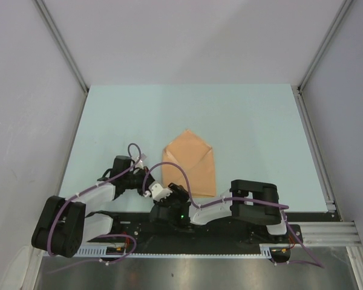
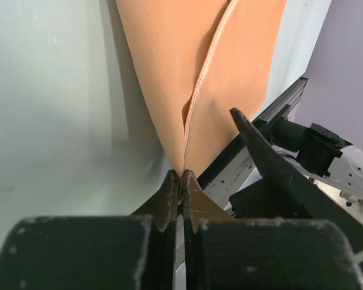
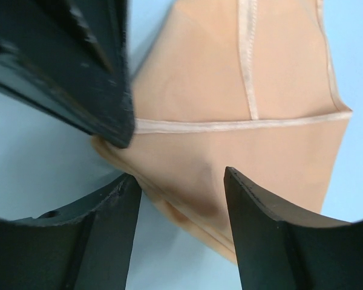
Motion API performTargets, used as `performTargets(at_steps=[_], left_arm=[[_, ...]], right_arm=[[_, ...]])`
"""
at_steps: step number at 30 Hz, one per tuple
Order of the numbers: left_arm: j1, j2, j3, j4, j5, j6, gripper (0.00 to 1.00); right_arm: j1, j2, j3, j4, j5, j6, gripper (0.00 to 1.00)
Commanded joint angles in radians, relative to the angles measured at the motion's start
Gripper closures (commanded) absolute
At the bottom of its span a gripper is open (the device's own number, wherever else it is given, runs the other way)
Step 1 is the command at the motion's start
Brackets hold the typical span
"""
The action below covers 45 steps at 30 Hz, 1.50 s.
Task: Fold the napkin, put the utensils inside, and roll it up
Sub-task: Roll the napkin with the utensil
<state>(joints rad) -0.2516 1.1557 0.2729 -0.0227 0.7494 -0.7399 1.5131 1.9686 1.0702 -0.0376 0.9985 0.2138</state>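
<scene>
The peach-orange napkin (image 1: pixel 190 166) lies folded in the middle of the pale blue table (image 1: pixel 248 121), with a point at its far end. At the near-left corner my left gripper (image 1: pixel 163 188) is shut on the napkin (image 2: pixel 199 66), and the hem runs straight into its closed jaws (image 2: pixel 181 178). Just beside it, my right gripper (image 1: pixel 176 196) is open. Its jaws (image 3: pixel 181 187) stand on either side of the napkin's (image 3: pixel 230 90) layered near edge without pinching it. The left gripper's dark fingers (image 3: pixel 91 78) cross the upper left of the right wrist view. The utensils are out of view.
A metal rail (image 1: pixel 327 232) runs along the near table edge behind both grippers and also shows in the left wrist view as a rail (image 2: pixel 254 145). Grey walls and frame posts (image 1: pixel 60 48) close in the table's left, right and far sides.
</scene>
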Motion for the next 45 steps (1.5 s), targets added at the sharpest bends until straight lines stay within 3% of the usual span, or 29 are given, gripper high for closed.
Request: performTargets(at_steps=[1,5,12,16,18,20,21,23,24,27,36,41,45], left_arm=[[0.023,0.015,0.043,-0.019,0.042,0.05,1.0],[0.028,0.029,0.045,-0.011,0.045,0.05,1.0],[0.034,0.032,0.049,-0.013,0.044,0.057,1.0],[0.035,0.03,0.054,-0.019,0.034,0.062,0.98],[0.037,0.029,0.057,-0.02,0.024,0.068,0.82],[0.043,0.013,0.061,-0.028,0.013,0.074,0.75],[0.046,0.006,0.063,-0.032,-0.008,0.076,0.63],[0.055,-0.019,0.068,-0.052,-0.047,0.088,0.53],[0.058,-0.048,0.065,-0.056,-0.094,0.091,0.43],[0.071,-0.108,0.054,-0.071,-0.188,0.094,0.31],[0.078,-0.296,0.008,-0.094,-0.401,0.119,0.3],[0.065,-0.445,-0.046,-0.046,-0.403,0.137,0.31],[0.011,-0.475,-0.064,-0.014,-0.418,0.152,0.31]], right_arm=[[-0.014,-0.02,-0.021,-0.125,0.055,0.094,0.39],[-0.013,-0.033,-0.052,-0.101,0.022,0.072,0.46],[-0.013,-0.049,-0.117,0.027,-0.11,-0.092,0.73],[-0.034,-0.085,-0.141,0.094,-0.236,-0.163,0.83],[-0.048,-0.102,-0.136,0.07,-0.325,-0.178,0.89],[-0.071,-0.115,-0.124,0.042,-0.38,-0.195,0.94],[-0.077,-0.123,-0.119,0.01,-0.435,-0.198,0.99],[-0.114,-0.145,-0.093,-0.043,-0.498,-0.2,1.0],[-0.129,-0.151,-0.079,-0.065,-0.565,-0.2,1.0],[-0.194,-0.151,-0.003,-0.177,-0.706,-0.202,1.0],[-0.399,-0.1,0.183,-0.384,-1.156,-0.206,1.0],[-0.505,-0.028,0.267,-0.469,-1.383,-0.211,1.0],[-0.563,0.07,0.344,-0.553,-1.529,-0.249,1.0]])
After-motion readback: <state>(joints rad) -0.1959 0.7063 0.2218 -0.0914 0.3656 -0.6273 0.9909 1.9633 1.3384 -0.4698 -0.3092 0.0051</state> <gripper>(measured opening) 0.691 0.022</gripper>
